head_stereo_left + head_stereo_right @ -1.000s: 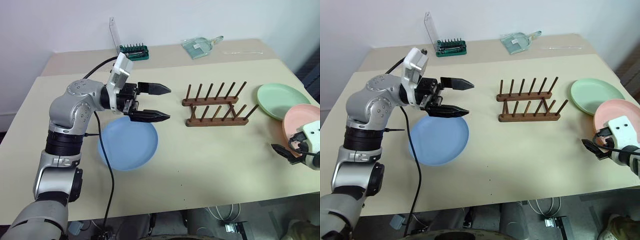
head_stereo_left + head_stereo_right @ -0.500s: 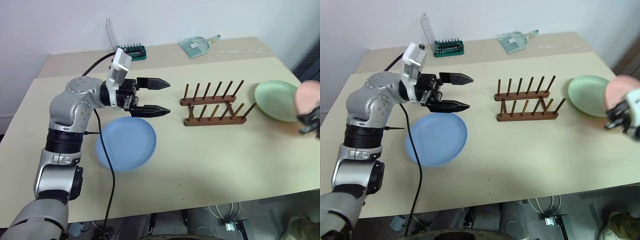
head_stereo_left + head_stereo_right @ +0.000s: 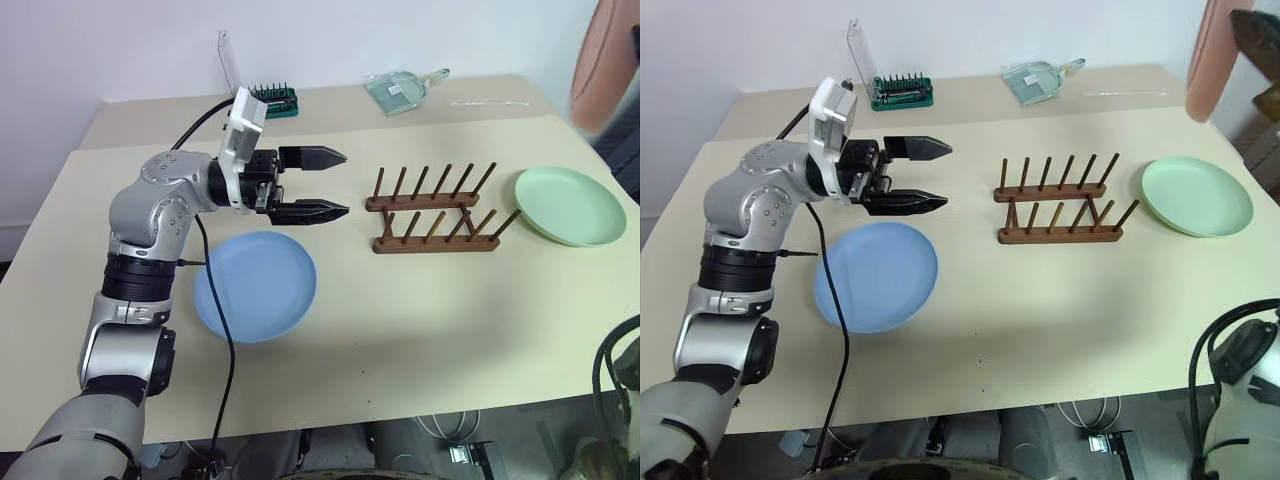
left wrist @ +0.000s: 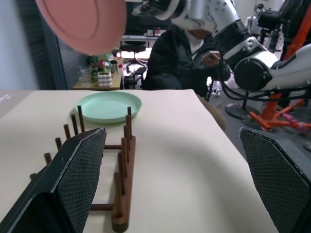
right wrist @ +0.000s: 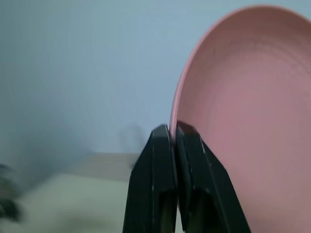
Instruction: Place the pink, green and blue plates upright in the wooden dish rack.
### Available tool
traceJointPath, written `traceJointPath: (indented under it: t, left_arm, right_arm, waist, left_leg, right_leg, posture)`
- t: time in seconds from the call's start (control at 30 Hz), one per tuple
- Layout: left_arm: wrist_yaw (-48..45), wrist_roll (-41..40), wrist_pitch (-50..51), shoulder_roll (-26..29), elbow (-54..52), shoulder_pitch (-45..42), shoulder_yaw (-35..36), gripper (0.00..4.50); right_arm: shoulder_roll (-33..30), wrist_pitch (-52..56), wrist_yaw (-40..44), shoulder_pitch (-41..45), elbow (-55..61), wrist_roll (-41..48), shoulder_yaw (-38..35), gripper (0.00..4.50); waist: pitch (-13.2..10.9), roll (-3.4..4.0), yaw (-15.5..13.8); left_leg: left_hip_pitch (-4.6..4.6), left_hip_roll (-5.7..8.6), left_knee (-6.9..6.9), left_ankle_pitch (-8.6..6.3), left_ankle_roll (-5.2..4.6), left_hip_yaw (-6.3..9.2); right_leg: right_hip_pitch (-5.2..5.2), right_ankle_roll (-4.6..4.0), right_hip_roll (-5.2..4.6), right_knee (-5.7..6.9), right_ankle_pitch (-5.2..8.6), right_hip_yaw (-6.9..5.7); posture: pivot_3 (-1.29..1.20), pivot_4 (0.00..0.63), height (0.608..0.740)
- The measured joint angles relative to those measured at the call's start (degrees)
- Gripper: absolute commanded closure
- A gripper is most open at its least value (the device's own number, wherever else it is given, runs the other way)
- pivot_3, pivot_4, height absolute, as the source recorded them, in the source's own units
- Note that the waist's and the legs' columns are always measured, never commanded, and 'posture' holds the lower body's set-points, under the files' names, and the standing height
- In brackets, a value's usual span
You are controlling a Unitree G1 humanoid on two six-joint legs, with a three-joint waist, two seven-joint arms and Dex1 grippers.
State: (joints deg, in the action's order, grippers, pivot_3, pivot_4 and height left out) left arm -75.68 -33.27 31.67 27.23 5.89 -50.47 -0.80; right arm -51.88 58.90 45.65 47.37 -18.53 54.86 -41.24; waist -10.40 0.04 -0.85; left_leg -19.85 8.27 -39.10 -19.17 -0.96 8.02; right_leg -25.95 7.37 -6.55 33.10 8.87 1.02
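- The right jaws (image 5: 173, 133) are pinched on the rim of the salmon pink plate (image 3: 1208, 55), now raised high at the far right; a second ago it lay on the worktop (image 3: 420, 300).
- The left jaws (image 3: 325, 183) gape wide, empty, above the light blue plate (image 3: 256, 287).
- Three matte round plates: the mint green plate (image 3: 568, 205) lies flat right of the empty dark wooden dish rack (image 3: 435, 212).

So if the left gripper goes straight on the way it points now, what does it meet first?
Probably the wooden dish rack. The left gripper is open and points level along the table toward it, as the left wrist view shows. Its height is hard to judge; it might pass just over the pegs.
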Motion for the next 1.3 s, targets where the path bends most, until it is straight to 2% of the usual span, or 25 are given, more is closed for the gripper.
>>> traceJointPath:
  t: [0.13, 0.43, 0.63, 1.03, 1.3]
  left_arm:
    - [0.9, 0.0, 0.1, 0.1, -1.1, 0.7, 0.0, 0.0]
    - [2.2, -1.3, 0.5, 1.3, -3.4, 2.5, 0.5, 0.0]
    - [2.4, -1.9, 0.5, 1.3, -3.8, 2.5, 0.5, 0.0]
    - [2.1, -2.2, 0.4, 1.6, -3.8, 2.5, 0.3, 0.0]
    - [2.1, -2.2, 0.4, 1.9, -3.9, 2.5, -0.1, 0.0]
  right_arm:
    - [-0.1, 5.1, 3.6, -0.4, -7.9, 1.8, 0.8, 4.48]
    - [-6.1, 12.2, 16.4, -0.9, -17.3, 3.1, 2.9, 4.48]
    - [-6.5, 11.5, 21.2, -2.5, -19.6, 0.4, 6.9, 4.48]
    - [-7.5, 9.4, 25.0, -2.6, -22.2, -2.9, 10.7, 4.48]
    - [-3.4, 4.6, 25.5, -6.4, -19.0, -5.0, 12.7, 4.48]
  waist:
    - [0.0, 0.1, 0.2]
    - [0.0, 0.15, 0.2]
    - [0.0, 0.17, 0.3]
    - [0.0, 0.17, 0.2]
    - [0.0, 0.17, 0.3]
  left_leg:
    - [-0.59, 0.06, -0.08, 0.04, 0.05, -0.15]
    - [-0.58, 0.05, -0.11, 0.07, 0.1, -0.2]
    - [-0.57, 0.04, -0.12, 0.07, 0.1, -0.22]
    - [-0.58, 0.04, -0.13, 0.08, 0.11, -0.22]
    - [-0.56, 0.04, -0.14, 0.08, 0.12, -0.23]
  right_leg:
    - [-0.77, -0.01, -0.09, 0.13, -0.07, 0.06]
    - [-0.74, -0.03, -0.06, 0.16, -0.13, 0.07]
    - [-0.75, -0.01, -0.05, 0.16, -0.15, 0.1]
    - [-0.75, -0.01, -0.05, 0.15, -0.16, 0.1]
    - [-0.75, -0.01, -0.05, 0.18, -0.16, 0.11]
  posture:
    - [0.0, 0.15, 0.74]
    - [0.0, 0.15, 0.74]
    - [0.0, 0.15, 0.74]
    - [0.0, 0.15, 0.74]
    - [0.0, 0.15, 0.74]
